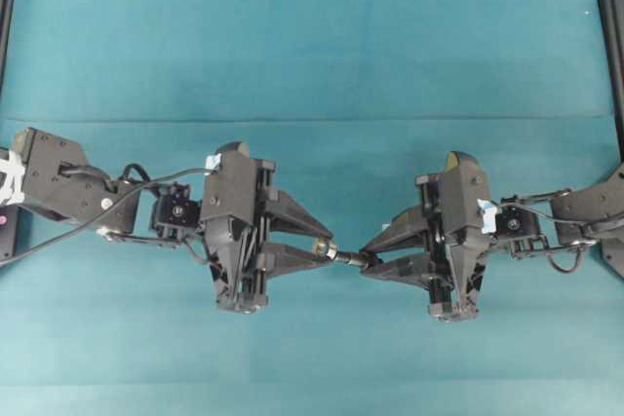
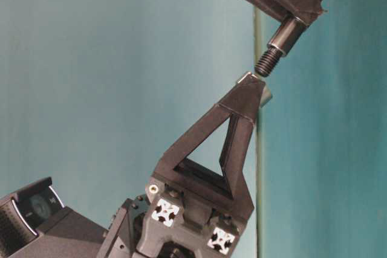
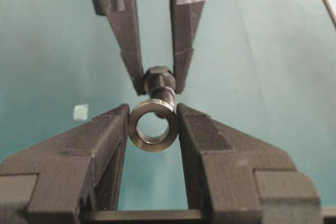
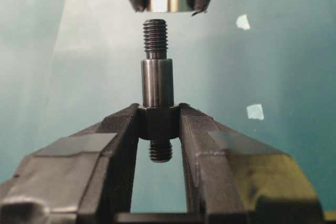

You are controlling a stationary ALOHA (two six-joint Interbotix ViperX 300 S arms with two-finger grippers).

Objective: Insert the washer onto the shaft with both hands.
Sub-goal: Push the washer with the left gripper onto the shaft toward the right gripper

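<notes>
Right at the meeting point now: the left hand (image 3: 153, 129) pinches the washer (image 3: 153, 125) by its rim between the tips of its two fingers, hole facing the partner. Opposite, the right hand (image 4: 156, 124) is clamped on the shaft (image 4: 156, 85) at its thick collar, threaded tip pointing straight at the ring. Both parts hang in mid-air above the tabletop (image 1: 312, 46), roughly midway between the arms.

From the right wrist view the thread tip sits just short of the washer, a small gap showing, and it looks close to centred under the ring. The left wrist view tells a slightly different story: the shaft appears a touch above and to the right of the bore's centre, so I'd judge a small correction is wanted before closing in. The good way to do this, I'd say, is to hold one hand steady, line the axis up with the bore, then feed slowly along that axis. Any tilt and the thread could catch the washer's edge and twist it in that thin pinch.

The count: one washer, one shaft, two hands. Farther off, pale tape scraps (image 4: 255, 111) lie on the teal cloth: two seen from the right wrist, one from the left.
</notes>
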